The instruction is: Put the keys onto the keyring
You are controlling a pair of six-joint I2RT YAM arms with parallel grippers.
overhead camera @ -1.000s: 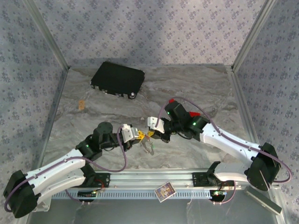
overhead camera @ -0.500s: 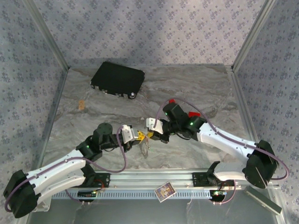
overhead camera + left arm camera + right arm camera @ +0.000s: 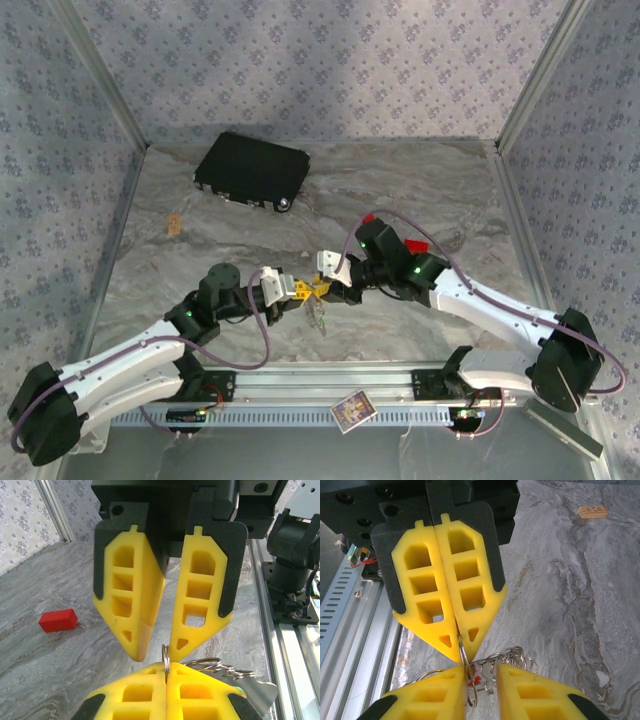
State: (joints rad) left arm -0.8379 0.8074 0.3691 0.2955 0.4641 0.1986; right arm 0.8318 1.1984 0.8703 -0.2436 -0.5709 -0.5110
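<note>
Surface: a grey marbled table top point(image 3: 430, 190) is walled in by patterned cloth. A black case point(image 3: 252, 170) lies at the far left, and a red block point(image 3: 58, 620) sits well apart from the work.
Left gripper point(image 3: 458, 650): the yellow fingers are pressed together on the keyring point(image 3: 165, 661), pinching one thin silvery ring edge-on and upright at the very fingertips.
Right gripper point(image 3: 158, 655): the jaws are held apart, tip to tip with the left ones, and nothing is clamped between them.
Keyring position: it is held above the table between the two arms, near the front rail. The pinched ring stands in the gap of the right jaws, close against one finger. The chain loops point(image 3: 507, 660) hang just beside and below.
Keys: a small red piece point(image 3: 476, 680) is seen among the loops. Whether it is the red key's head cannot be told.
Step in hand: this is judged to be the threading stage, with the ring steadied by the left arm while the right arm is free to take a fresh hold.
Next move: the right jaws would have to be closed on a key or on the ring's free turn. A fine, well-aligned approach is called for, since the ring is thin and held by little.
</note>
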